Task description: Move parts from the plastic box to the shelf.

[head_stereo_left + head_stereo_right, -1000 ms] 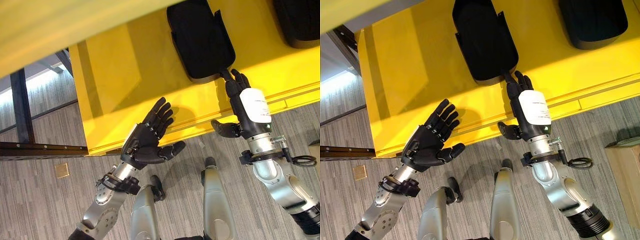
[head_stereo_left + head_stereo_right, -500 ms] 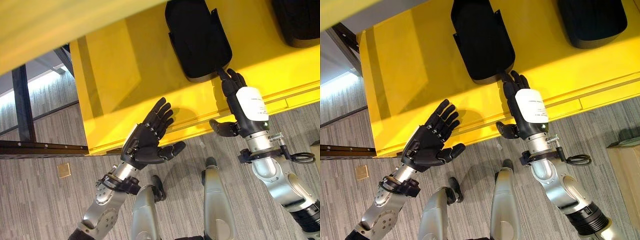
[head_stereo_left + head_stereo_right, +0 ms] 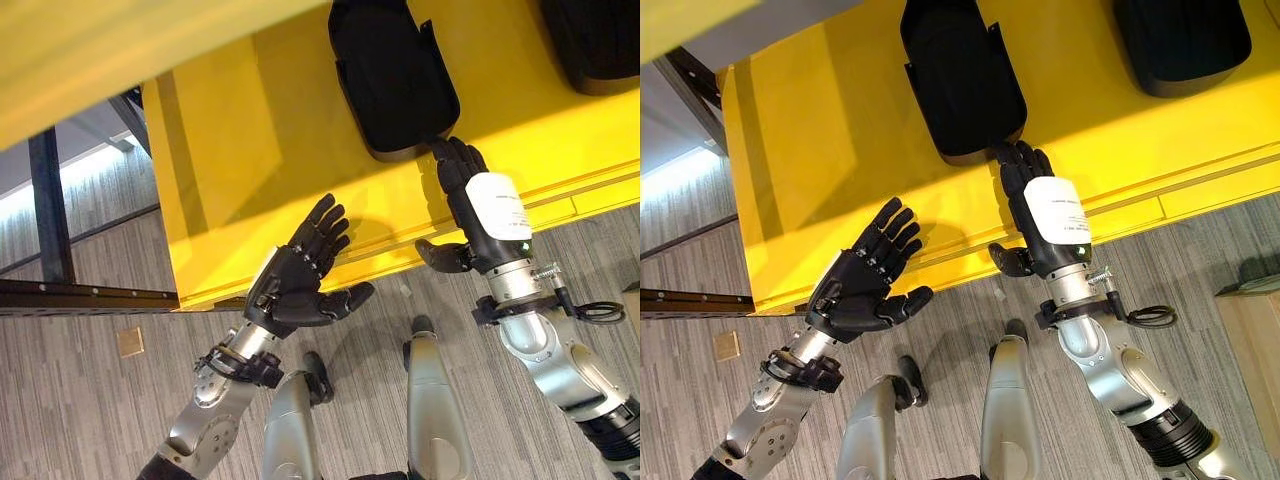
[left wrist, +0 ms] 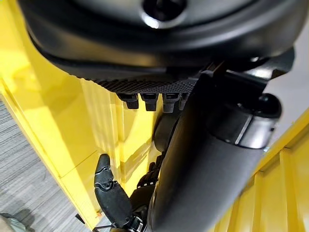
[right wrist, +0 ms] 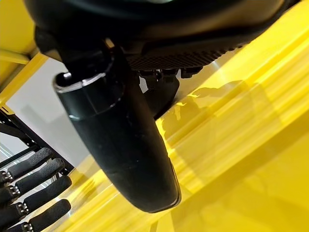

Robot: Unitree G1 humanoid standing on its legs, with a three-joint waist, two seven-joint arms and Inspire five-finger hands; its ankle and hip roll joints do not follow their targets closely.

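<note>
A black moulded part [image 3: 392, 75] lies on the yellow shelf [image 3: 230, 160]. My right hand [image 3: 462, 180] reaches over the shelf's front lip, open, its straight fingertips against the part's near edge; its thumb [image 5: 120, 140] stands off to the side. My left hand [image 3: 290, 285] hovers palm-up at the shelf's front edge, open and holding nothing, well left of the part. The left wrist view shows its thumb [image 4: 207, 159] before the yellow shelf wall [image 4: 53, 116].
A second black part [image 3: 1180, 40] rests farther right on the same shelf. An upper yellow shelf board [image 3: 120, 50] overhangs at the top left. A dark steel post and rail [image 3: 50, 220] stand left of the shelf. Grey plank floor [image 3: 90, 400] lies below.
My right hand has slid a little forward and leftward along the black part's near edge, nudging it slightly deeper onto the shelf. The left hand has stayed put.
</note>
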